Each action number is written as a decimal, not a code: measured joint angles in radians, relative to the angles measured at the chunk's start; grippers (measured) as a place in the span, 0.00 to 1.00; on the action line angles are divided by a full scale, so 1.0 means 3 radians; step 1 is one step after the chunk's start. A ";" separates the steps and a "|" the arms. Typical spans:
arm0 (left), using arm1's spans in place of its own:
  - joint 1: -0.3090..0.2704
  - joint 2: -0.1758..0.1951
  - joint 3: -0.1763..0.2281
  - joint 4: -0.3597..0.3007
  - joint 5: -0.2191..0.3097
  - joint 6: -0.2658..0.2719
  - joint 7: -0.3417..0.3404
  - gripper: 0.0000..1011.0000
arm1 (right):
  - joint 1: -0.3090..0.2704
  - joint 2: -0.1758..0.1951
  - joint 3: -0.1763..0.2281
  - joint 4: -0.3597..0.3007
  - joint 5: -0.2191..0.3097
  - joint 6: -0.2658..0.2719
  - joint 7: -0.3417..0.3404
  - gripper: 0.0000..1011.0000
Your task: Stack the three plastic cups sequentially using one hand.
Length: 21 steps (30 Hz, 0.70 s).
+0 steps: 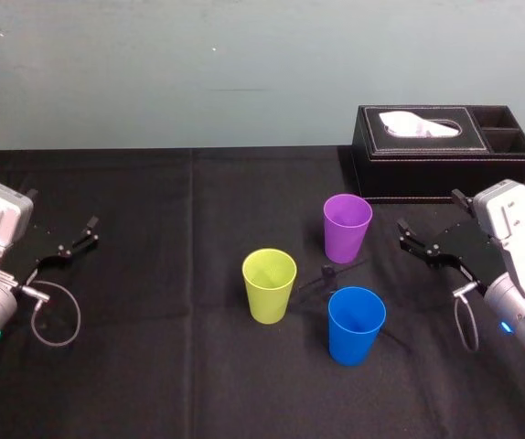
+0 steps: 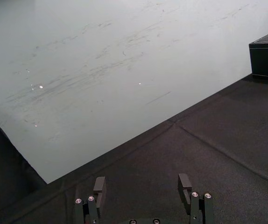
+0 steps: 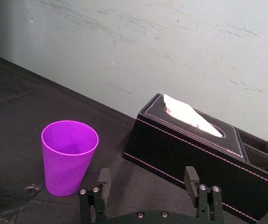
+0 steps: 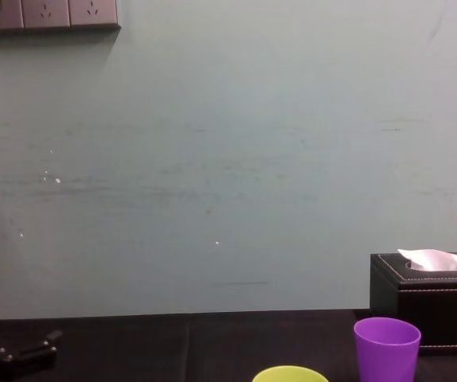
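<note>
On the desk (image 1: 153, 366) we list: left claw (image 1: 76, 238), wide, far left; green cup (image 1: 269, 285), upright, centre; purple cup (image 1: 347, 227), farther back; blue cup (image 1: 356, 325), nearest us, all three apart; right claw (image 1: 407, 236), wide, right of the purple cup.

My chest view cuts the yellow-green cup (image 4: 290, 374) to its rim, the purple cup (image 4: 386, 348) loses its base, tissue box (image 4: 427, 298) clipped at right. Between cups, a small dark bit (image 1: 328, 272): can't tell what.

Purple cup (image 1: 347, 226); yellow-green cup (image 1: 269, 284); blue cup (image 1: 356, 325); all upright, apart, unstacked.
</note>
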 joint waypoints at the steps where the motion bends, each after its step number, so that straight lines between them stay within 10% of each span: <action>1: 0.0000 0.0000 0.0000 0.0000 0.0000 0.0000 0.0000 1.00 | 0.0000 0.0000 0.0000 0.0000 0.0000 0.0000 0.0000 0.99; 21: 0.0000 0.0000 0.0000 0.0000 0.0000 0.0000 0.0000 1.00 | 0.0000 0.0000 0.0000 0.0000 0.0000 0.0000 0.0000 0.99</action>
